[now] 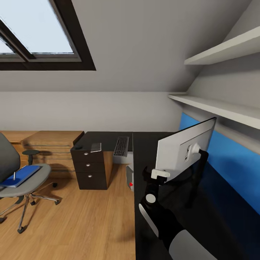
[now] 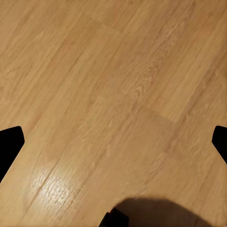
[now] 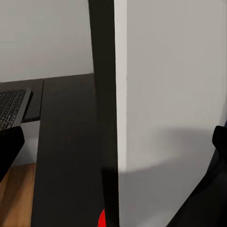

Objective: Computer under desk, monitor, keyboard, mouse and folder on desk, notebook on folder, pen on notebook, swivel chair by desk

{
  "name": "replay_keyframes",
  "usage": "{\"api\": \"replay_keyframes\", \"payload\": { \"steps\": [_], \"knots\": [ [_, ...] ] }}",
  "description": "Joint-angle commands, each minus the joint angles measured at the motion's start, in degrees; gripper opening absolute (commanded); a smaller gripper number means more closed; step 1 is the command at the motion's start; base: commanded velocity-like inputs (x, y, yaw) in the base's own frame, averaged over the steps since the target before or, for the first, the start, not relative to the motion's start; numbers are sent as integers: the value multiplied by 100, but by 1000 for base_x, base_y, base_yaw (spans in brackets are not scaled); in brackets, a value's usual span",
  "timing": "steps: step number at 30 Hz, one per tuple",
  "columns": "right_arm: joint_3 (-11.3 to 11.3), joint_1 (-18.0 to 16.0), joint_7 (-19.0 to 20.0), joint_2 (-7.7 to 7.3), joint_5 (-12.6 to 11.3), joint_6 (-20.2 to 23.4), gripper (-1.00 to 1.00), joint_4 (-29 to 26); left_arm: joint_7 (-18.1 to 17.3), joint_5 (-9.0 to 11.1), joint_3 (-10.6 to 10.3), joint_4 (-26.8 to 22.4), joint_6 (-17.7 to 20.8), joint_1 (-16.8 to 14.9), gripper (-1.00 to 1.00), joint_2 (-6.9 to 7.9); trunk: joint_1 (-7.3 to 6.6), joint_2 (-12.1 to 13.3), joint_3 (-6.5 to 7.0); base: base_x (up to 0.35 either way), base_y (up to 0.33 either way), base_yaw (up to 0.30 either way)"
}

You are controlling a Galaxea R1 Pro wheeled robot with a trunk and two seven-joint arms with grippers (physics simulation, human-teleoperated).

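Sloped grey-white walls, skylight [image 1: 36, 32], white shelves [image 1: 220, 104], light wood floor [image 1: 90, 224]

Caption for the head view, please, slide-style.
Right gripper at the white-backed wide monitor on the glossy black desk; slim grey keyboard beyond, bright-blue folder on the grey swivel chair.

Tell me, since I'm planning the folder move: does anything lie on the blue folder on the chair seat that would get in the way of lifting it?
Yes. A short light-coloured pen sticks up on the flat bright-blue folder. Both rest on the grey swivel chair, apart from the glossy black desk.
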Motion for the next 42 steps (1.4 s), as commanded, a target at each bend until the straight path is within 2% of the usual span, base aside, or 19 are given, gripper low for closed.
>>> {"api": "replay_keyframes", "payload": {
  "steps": [1,11,42],
  "knots": [
    [17,-7,-25,-3,-60,-46,100,1,32,61,-49,0,-25,-4,100,6,0,-5,-7,1,3,0],
    [-266,-7,-311,-3,-63,-34,100,-14,32,53,-81,144,-28,-4,100,-2,0,-5,-7,0,0,0],
    [-285,-7,-339,5,-43,-14,100,-17,32,52,-84,162,-28,-4,100,-3,0,-5,-7,46,0,0]
  ]
}}
